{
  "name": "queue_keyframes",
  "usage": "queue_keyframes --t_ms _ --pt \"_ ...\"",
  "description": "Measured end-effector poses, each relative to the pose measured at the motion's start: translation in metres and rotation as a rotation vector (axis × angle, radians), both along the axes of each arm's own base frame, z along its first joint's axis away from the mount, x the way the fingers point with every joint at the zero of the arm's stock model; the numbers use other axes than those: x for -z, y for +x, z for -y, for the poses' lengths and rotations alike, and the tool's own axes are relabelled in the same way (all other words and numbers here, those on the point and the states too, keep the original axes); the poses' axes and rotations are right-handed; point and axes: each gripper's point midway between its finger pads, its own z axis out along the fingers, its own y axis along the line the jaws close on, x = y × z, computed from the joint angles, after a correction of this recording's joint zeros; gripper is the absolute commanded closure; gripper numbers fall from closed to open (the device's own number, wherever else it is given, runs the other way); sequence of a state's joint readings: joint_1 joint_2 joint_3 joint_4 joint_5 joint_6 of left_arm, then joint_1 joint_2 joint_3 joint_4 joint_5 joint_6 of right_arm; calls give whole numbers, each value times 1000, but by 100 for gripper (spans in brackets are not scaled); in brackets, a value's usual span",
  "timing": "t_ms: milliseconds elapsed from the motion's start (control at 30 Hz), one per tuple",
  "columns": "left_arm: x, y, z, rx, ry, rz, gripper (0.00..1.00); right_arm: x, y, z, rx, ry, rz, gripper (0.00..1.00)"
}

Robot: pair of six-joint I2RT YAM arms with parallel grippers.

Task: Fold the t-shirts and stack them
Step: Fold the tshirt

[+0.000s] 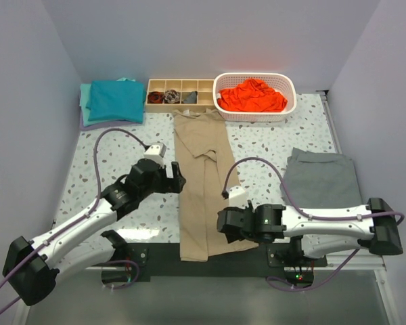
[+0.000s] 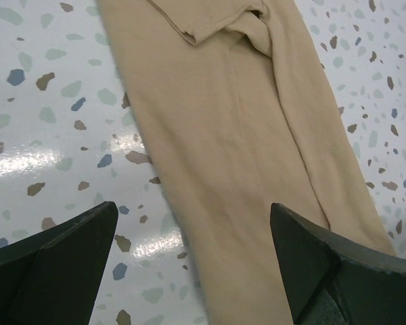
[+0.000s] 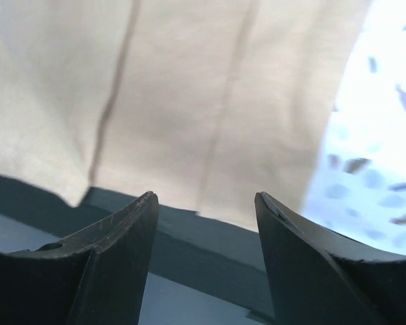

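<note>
Done: teal cotton t-shirts (image 1: 115, 100), folded and stacked, far-left desk (image 1: 271, 145) corner.
In progress, I judge: tan-khaki cotton t-shirt (image 1: 201, 183), a long narrow strip mid-desk, crosswise folds outstanding.
Waiting: crumpled orange-red t-shirt (image 1: 254, 95) in white plastic basket (image 1: 289, 101).
My left jaws and right jaws: spread, empty.

Tan shirt (image 1: 201, 186): folded lengthwise into a long narrow strip, flat down the middle of the table (image 1: 108, 162), its near end over the dark front edge.
Teal shirts (image 1: 115, 99): folded, stacked at the far left corner, darker on lighter.
Orange-red shirt (image 1: 252, 96): crumpled in the white basket (image 1: 256, 76), far right of centre.
</note>
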State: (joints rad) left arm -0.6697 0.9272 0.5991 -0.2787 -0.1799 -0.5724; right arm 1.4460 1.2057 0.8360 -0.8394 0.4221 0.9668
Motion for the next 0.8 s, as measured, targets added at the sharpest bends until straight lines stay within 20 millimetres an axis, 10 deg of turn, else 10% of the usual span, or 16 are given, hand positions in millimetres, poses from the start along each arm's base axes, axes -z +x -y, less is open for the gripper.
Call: queue_keyframes --t_ms 267,467,800 --pt "31 -41 28 126 -37 -92 0 1 21 61 142 -53 65 51" --pt "48 -48 29 110 15 -126 0 19 16 61 119 -96 30 56" --pt "51 -43 10 -17 89 -143 0 41 15 55 89 -211 3 28"
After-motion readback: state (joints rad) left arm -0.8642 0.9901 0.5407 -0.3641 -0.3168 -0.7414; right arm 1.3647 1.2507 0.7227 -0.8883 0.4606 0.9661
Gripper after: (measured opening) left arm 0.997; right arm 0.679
